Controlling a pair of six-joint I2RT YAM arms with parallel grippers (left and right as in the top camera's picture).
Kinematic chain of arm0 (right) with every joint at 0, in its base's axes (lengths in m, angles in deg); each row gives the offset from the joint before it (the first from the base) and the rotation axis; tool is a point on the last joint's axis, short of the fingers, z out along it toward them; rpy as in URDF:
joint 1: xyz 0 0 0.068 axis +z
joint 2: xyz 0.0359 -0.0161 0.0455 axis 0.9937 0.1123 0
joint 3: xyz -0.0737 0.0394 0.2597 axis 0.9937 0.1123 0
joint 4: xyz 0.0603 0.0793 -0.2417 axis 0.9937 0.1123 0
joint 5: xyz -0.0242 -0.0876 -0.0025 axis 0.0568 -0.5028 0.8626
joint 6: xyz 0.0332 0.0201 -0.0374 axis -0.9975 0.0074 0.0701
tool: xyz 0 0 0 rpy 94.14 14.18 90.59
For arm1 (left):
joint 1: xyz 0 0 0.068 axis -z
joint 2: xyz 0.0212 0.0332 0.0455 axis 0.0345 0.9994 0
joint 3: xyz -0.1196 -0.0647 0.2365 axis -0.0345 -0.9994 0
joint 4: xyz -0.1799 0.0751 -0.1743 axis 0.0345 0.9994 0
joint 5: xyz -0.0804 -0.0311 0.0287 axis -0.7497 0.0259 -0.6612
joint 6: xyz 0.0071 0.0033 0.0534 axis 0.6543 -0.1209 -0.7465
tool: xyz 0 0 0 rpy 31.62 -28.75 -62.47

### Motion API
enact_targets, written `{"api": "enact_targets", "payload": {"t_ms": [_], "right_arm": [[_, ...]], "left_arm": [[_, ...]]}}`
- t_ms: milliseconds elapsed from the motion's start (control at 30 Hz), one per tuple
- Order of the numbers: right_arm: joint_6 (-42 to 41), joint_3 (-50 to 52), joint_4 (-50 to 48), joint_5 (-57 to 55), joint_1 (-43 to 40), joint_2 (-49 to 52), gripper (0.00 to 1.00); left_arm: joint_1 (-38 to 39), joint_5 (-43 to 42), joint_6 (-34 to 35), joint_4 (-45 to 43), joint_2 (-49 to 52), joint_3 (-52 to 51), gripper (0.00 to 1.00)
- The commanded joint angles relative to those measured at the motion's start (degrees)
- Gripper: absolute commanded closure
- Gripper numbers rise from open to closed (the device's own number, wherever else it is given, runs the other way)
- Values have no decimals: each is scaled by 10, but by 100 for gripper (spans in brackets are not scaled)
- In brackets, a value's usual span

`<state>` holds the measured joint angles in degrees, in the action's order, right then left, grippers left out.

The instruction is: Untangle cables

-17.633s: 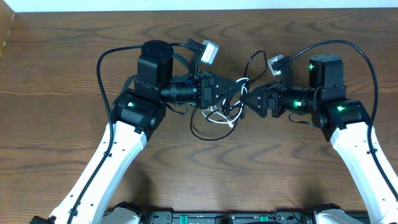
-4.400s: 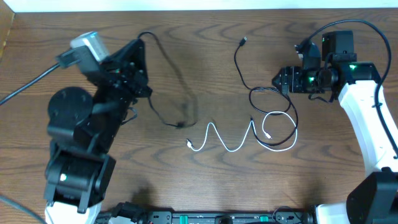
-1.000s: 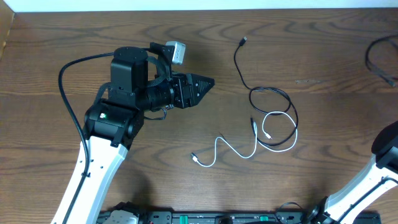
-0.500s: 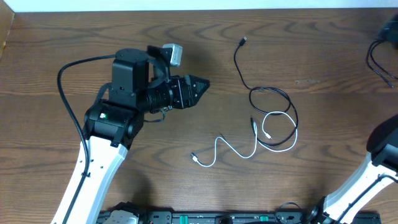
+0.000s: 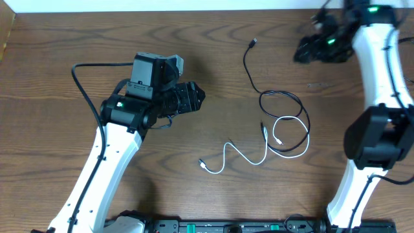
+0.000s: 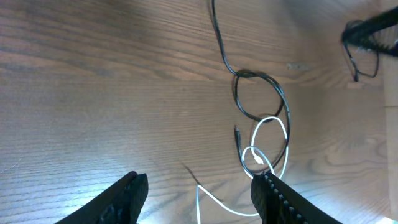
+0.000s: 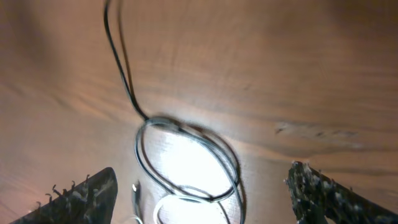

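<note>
On your left, the left gripper (image 6: pixel 199 182) hangs over bare table (image 5: pixel 65 39) with its fingers spread and nothing between them, well apart from both cables. Just right of it, mid-table, lies the white cable (image 5: pixel 252 162), its free plug (image 5: pixel 204 164) at the left end of a loose wave. That plug is likely your easiest hold, since the cord looks light, limp and thin enough to slip from a pinch anywhere else. Further right, its loop overlaps the loop of the black cable (image 5: pixel 245 65), which runs up to a plug (image 5: pixel 253 42) near the far edge. You cannot tell which strand lies on top at the crossings, and the black cord fades into the dark wood. Far right, the right gripper (image 7: pixel 205 186) is spread and empty above the black loop, though its own view is blurred.
</note>
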<state>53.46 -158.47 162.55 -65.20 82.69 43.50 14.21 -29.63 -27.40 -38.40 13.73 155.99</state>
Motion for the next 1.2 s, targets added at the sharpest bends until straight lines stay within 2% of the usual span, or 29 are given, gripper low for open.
{"api": "enact_targets", "payload": {"t_ms": [0, 233, 300, 500, 733, 867, 1000, 1167], "right_arm": [[63, 42, 2, -54, 21, 7, 16], [72, 116, -22, -56, 37, 7, 20], [106, 141, -34, -55, 40, 7, 24], [156, 215, -104, -56, 43, 7, 24], [158, 275, -189, -59, 43, 7, 26], [158, 300, -214, -58, 43, 7, 30], [158, 329, -230, -59, 43, 7, 42], [133, 362, -249, -64, 43, 7, 71]], "left_arm": [[0, 12, -2, 1, 1, -2, 41], [0, 14, -6, 1, 1, -2, 41], [0, 14, -6, 1, 1, -2, 41], [0, 14, -6, 1, 1, -2, 41], [0, 14, -5, 1, 1, -2, 41], [0, 14, -5, 1, 1, -2, 41], [0, 14, -5, 1, 1, -2, 41], [0, 14, -5, 1, 1, -2, 41]]}}
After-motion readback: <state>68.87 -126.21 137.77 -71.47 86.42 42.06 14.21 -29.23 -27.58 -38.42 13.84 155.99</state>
